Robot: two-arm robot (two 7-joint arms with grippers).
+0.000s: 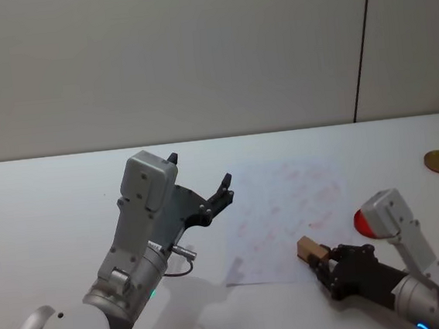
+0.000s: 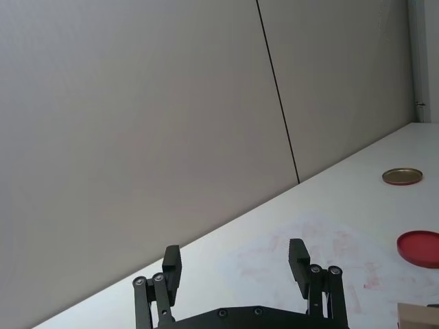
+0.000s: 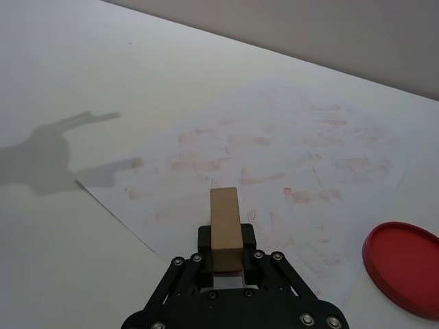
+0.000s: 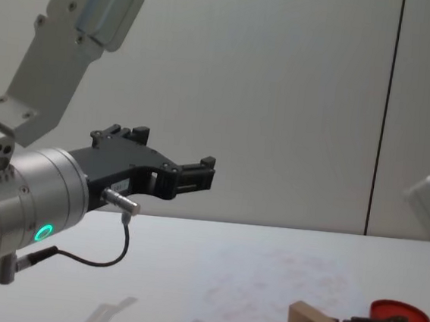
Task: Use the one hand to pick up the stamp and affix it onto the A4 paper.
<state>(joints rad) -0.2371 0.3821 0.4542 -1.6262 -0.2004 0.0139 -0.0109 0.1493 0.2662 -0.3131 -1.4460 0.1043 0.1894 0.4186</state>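
Tan wooden stamp (image 3: 224,219), plain rectangular block

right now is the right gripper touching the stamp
Touching. The right wrist view shows the right gripper shut on the stamp, black fingers pressed against both its sides.

The hand (image 3: 226,241) grips the stamp (image 3: 224,209) by the A4 paper (image 3: 274,154) (red disc (image 3: 405,266) nearby).

The head camera looked down on the A4 paper (image 1: 286,205), the chest camera level across it; the right wrist camera sat close behind the right claw (image 3: 226,241), the same sheet just ahead.
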